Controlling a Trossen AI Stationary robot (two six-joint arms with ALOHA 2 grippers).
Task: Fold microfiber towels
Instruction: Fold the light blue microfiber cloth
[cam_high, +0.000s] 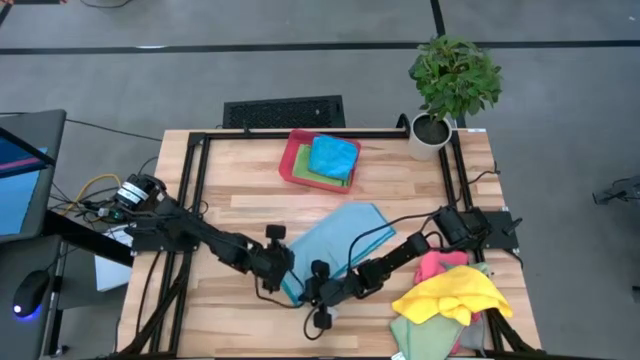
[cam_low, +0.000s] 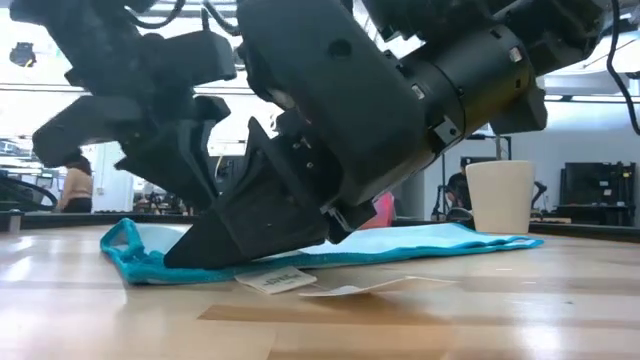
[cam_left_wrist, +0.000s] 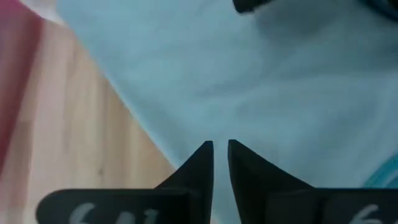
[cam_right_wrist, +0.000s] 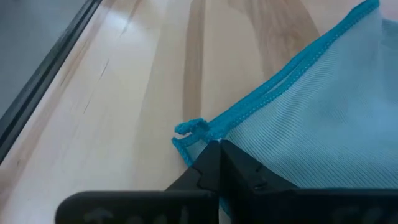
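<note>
Down on the wooden table (cam_high: 240, 200) we go, and spread across its middle lies the light blue towel (cam_high: 335, 240), flat for most of its length with its near-left corner bunched and lifted a little off the wood (the low view shows that edge curling up). Both arms lean in over that near corner. The left gripper (cam_high: 283, 268) sits at the towel's left near edge, its two fingers (cam_left_wrist: 199, 165) drawn almost together with only a thin slit between them, tips hovering just over the cloth; whether any fabric is truly pinched there, I cannot tell. The right gripper (cam_high: 318, 290) is just beside it on the near side, jaws closed tight, tips right at the towel's stitched corner hem (cam_right_wrist: 199, 129), and again a real hold on the cloth cannot be made out. Over on the near right, a loose heap of towels waits: a yellow towel (cam_high: 455, 295) on top, a pink towel (cam_high: 440, 265) peeking out behind it, a green towel (cam_high: 425, 335) underneath. At the far side stands the red tray (cam_high: 292, 160) with a folded blue towel (cam_high: 333, 156) in it. Far right, a potted plant (cam_high: 452, 85). Smallest of all, a white tag (cam_low: 275, 281) lying by the corner.
</note>
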